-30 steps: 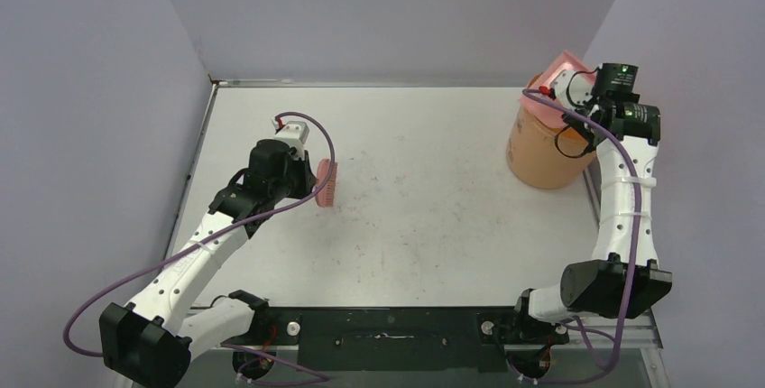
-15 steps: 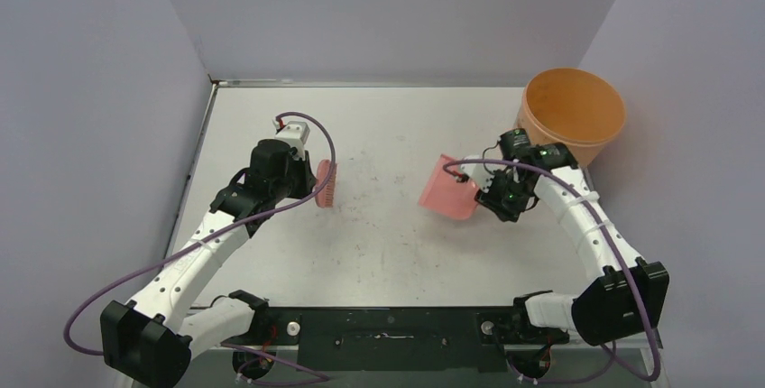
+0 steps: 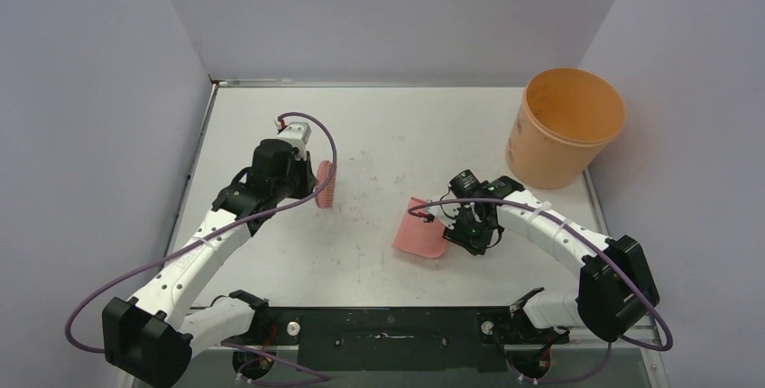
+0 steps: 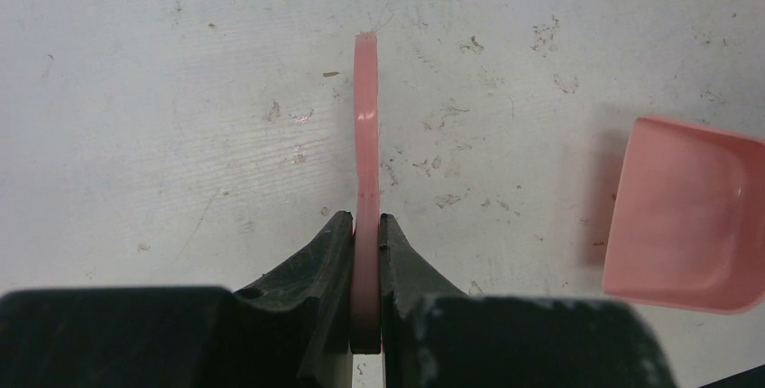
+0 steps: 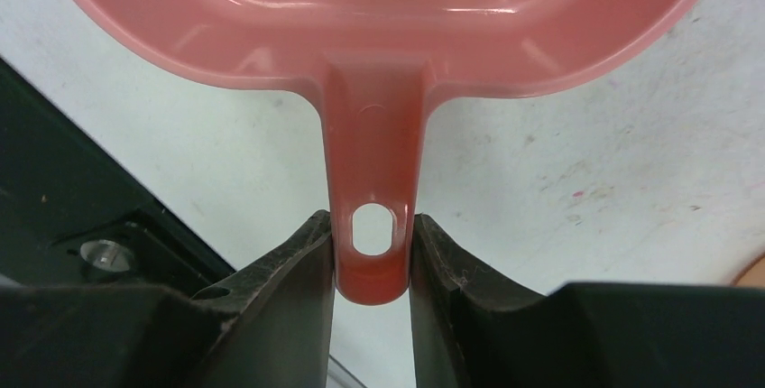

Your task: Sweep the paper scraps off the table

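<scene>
- Left gripper (image 4: 365, 230): fingers pinch the thin handle of the pink brush (image 4: 364, 126), which stands on edge over the table (image 3: 406, 126), toward its left edge.
- Right gripper (image 5: 372, 239): clamped on the holed handle of the pink dustpan (image 5: 379, 18), whose pan looks empty (as much as shows).
- No paper scraps show on the table, only grey scuffs, so the sweeping seems done. Whether they lie in the orange bucket (image 3: 566, 126) at the far-right corner cannot be told.
- Left arm reaches from the near-left corner, elbow bent. Right arm curls inward, holding the dustpan low by the middle of the near edge.
</scene>
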